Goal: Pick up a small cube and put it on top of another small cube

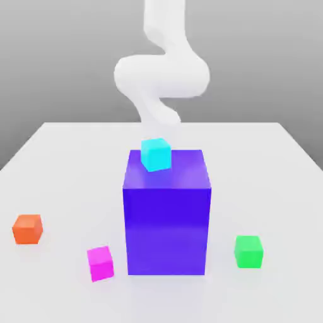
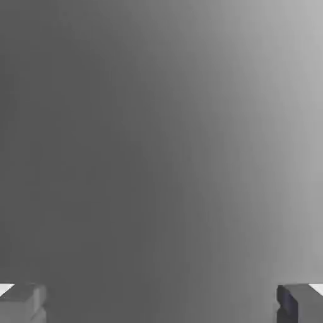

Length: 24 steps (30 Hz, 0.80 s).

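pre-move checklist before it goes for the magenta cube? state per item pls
1. Gripper open, nothing between the fingers: ok.
2. Magenta cube free on the table, apart from the blue block: ok.
3. Green cube top bare: ok.
4. Blue block with cyan cube on top stands between magenta and green: not ok, route over or around.
5. Orange cube off to the exterior view's left, clear of both: ok.
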Each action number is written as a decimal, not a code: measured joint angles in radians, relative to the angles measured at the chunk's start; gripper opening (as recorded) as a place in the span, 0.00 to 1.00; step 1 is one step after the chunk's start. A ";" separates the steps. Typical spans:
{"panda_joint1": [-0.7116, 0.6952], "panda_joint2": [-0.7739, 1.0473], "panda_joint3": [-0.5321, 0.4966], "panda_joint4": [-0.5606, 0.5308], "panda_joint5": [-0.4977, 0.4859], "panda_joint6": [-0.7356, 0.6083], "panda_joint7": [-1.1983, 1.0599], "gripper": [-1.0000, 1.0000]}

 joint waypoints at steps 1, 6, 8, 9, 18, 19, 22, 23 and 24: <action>-0.005 0.021 -0.004 0.002 -0.040 0.021 -0.044 0.50; -0.032 0.127 -0.022 0.014 -0.247 0.124 -0.260 0.50; -0.043 0.169 -0.029 0.020 -0.332 0.164 -0.345 0.50; -0.048 0.190 -0.033 0.022 -0.375 0.184 -0.387 0.50; -0.097 0.378 -0.065 0.048 -0.769 0.354 -0.765 0.50; -0.102 0.398 -0.068 0.051 -0.813 0.372 -0.807 0.50; -0.116 0.460 -0.077 0.058 -0.940 0.426 -0.939 0.50; -0.121 0.480 -0.081 0.060 -0.982 0.443 -0.983 0.50; -0.127 0.500 -0.084 0.062 -1.023 0.460 -1.029 0.50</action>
